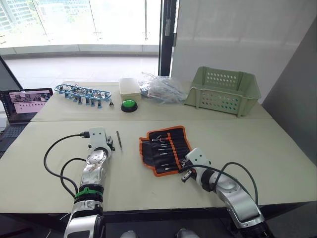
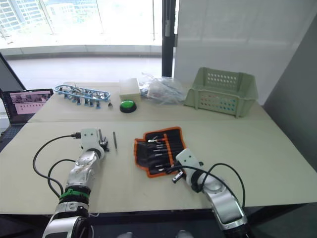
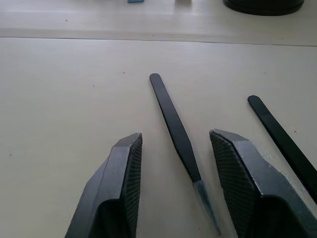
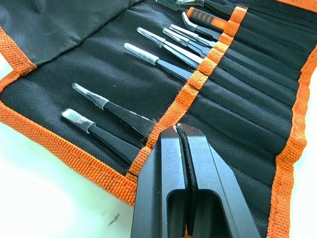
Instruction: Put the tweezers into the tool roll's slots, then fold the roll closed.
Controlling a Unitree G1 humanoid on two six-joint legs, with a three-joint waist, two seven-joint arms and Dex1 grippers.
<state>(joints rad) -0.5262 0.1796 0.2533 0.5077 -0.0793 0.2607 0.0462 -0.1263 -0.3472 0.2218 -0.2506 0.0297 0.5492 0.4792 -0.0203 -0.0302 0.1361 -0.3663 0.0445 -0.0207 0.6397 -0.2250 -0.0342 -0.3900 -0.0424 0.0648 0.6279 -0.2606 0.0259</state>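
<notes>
Two black ridged fingers of the left gripper stand spread apart on the pale tabletop, holding nothing, with one slim black pointed tweezer lying flat on the table in the gap between them, touching neither pad. Beside the outer finger a second narrow black strip lies on the table; what it is cannot be told. Seen from the head, this tweezer lies loose just beside the left gripper, apart from the flat black fabric tool roll with bright orange edging, which lies unrolled and open near the middle of the table. The right gripper has its two black fingers pressed together with only a thin seam between them, gripping nothing visible, its tip at the roll's orange band over the row of narrow black fabric slots. Several tweezers already sit in those slots, their tips sticking out onto the inner face. Farther back on the table stand a pale green plastic basket, a green round button on a black base, a crumpled clear plastic bag and a blue oval hanger with clips.
</notes>
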